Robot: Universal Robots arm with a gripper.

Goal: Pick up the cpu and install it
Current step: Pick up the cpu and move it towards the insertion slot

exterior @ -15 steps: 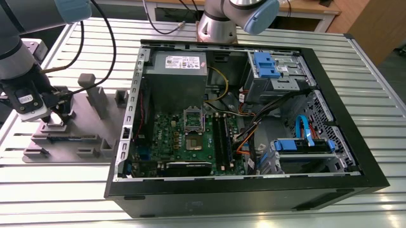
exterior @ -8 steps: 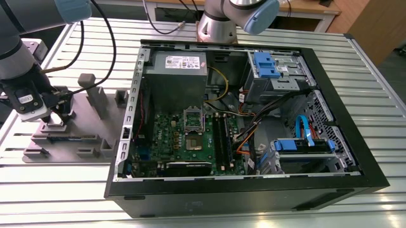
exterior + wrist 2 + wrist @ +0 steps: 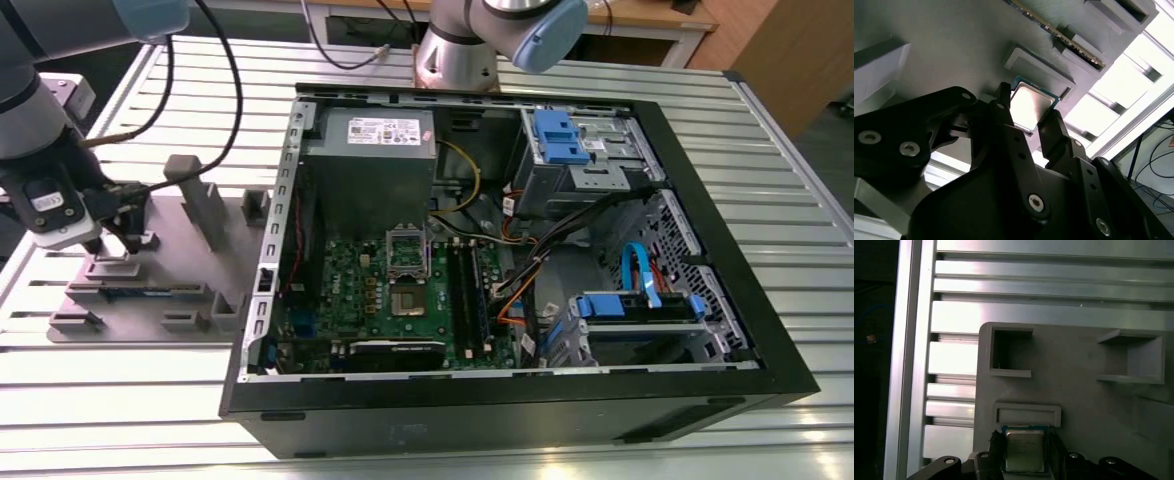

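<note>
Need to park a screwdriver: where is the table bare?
The table is bare to the exterior view's right of the computer case, and between the grey fixture and that view's lower edge. Crowded: around the gripper and cpu, and inside the case.

In the exterior view you are looking across a slatted metal table [image 3: 787, 210]. Along its far edge a wooden bench [image 3: 641, 15] is standing, with a wooden cabinet [image 3: 787, 50] at the exterior view's right. In both wrist views bright light is glaring off the slats.
</note>
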